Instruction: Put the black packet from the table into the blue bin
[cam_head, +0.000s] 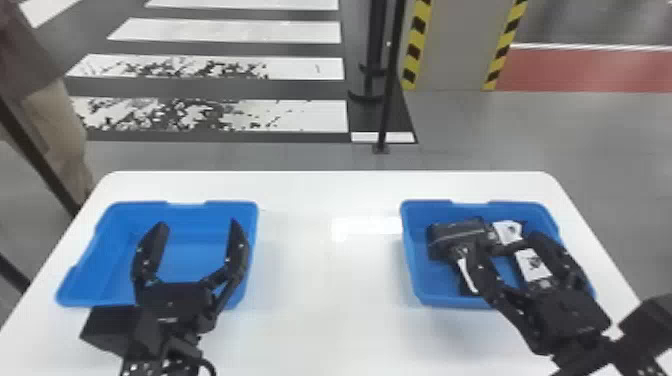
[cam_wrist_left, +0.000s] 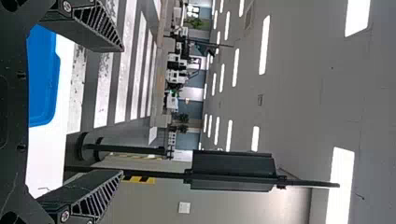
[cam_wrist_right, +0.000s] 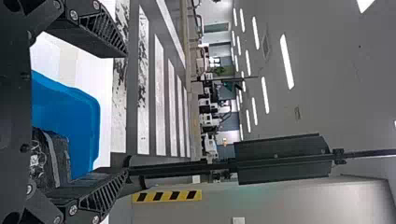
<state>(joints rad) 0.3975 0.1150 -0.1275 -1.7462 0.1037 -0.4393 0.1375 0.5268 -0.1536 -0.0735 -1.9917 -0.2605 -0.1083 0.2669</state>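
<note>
Blue bins sat at either side of the white bench (cam_head: 330, 290), and over the one by the left edge, the left blue bin (cam_head: 112, 295), there was the left gripper (cam_head: 198, 224), released, its two fingers wide apart with nothing caught between them! Across to the right edge now, where the right blue bin (cam_head: 427, 301) carried the whole load: a bulky black packet (cam_head: 447, 231) lay in that bin's far left corner, with dark packs bearing white labels (cam_head: 533, 265) around it, one near the far rim, another over to the right, and one partly hidden closer to the near rim. Which of these was the task's own black packet, nobody could tell from here, but all of them were in that bin! Right above them hung the right gripper (cam_head: 501, 241), also released, its fingers spread and empty; whether a fingertip touched the packet was hard to call. From the right wrist, those fingers stood well apart, the dark packet down near their base. And beyond the bench's far edge, white stripes (cam_head: 225, 30) ran over the grey floor (cam_head: 575, 130), beside a thin black pole (cam_head: 387, 100)
</note>
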